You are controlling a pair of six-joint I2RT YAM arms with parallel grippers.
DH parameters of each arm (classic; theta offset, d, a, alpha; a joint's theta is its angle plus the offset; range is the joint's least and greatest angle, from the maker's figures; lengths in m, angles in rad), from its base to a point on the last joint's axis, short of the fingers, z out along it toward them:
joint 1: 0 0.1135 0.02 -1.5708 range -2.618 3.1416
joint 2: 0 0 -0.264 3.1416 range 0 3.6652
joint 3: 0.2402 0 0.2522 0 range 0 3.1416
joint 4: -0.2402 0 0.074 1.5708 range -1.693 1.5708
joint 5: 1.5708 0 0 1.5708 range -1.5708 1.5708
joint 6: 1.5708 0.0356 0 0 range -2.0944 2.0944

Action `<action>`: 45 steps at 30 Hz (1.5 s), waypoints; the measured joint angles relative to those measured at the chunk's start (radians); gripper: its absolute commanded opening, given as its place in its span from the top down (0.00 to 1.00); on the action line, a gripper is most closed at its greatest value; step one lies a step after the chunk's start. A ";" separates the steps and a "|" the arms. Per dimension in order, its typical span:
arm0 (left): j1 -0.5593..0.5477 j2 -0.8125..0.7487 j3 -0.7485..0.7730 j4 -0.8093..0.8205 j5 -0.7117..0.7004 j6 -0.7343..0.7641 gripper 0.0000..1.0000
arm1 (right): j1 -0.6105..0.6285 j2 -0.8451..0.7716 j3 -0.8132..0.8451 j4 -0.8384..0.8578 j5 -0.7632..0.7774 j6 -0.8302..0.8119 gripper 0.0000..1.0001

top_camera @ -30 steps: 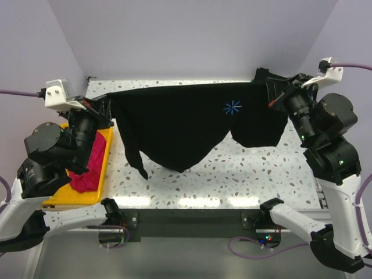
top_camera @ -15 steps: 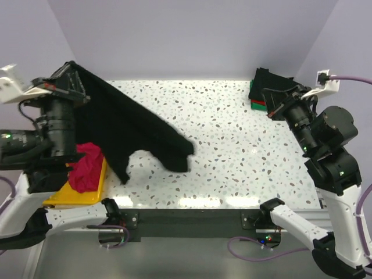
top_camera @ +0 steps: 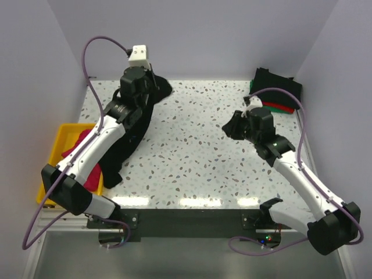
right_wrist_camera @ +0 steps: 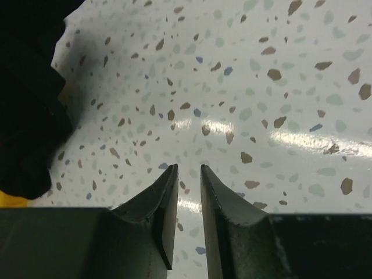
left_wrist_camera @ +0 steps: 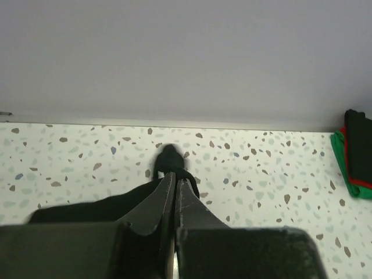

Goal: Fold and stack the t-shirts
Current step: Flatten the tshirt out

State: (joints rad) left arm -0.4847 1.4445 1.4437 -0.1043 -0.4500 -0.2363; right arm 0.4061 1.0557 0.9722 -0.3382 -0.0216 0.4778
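From above, the left gripper (top_camera: 156, 87) is pinched tight on the black t-shirt (top_camera: 138, 123). The shirt lies long down the left side of the table (top_camera: 197, 157), well apart from the right gripper (top_camera: 231, 129).

Left wrist view: fingers (left_wrist_camera: 164, 200) squeezed together on the shirt.

Right wrist view: jaws a little apart, empty, shirt off left.
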 measured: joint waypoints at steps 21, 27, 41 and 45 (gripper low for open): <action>-0.114 -0.099 0.337 -0.122 0.160 0.011 1.00 | 0.285 0.190 -0.113 0.353 -0.054 0.004 0.22; -0.114 -0.100 0.332 -0.155 0.164 0.011 1.00 | 0.430 0.279 -0.137 0.480 0.065 -0.008 0.10; -0.114 -0.120 0.301 -0.173 0.169 0.011 1.00 | 0.552 0.578 -0.169 0.639 0.355 0.060 0.66; -0.114 -0.141 0.291 -0.179 0.166 0.016 1.00 | 0.551 0.569 -0.169 0.645 0.419 0.072 1.00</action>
State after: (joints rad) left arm -0.5987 1.3037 1.7348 -0.2829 -0.2844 -0.2203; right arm 0.9573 1.6245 0.8032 0.3065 0.3977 0.5503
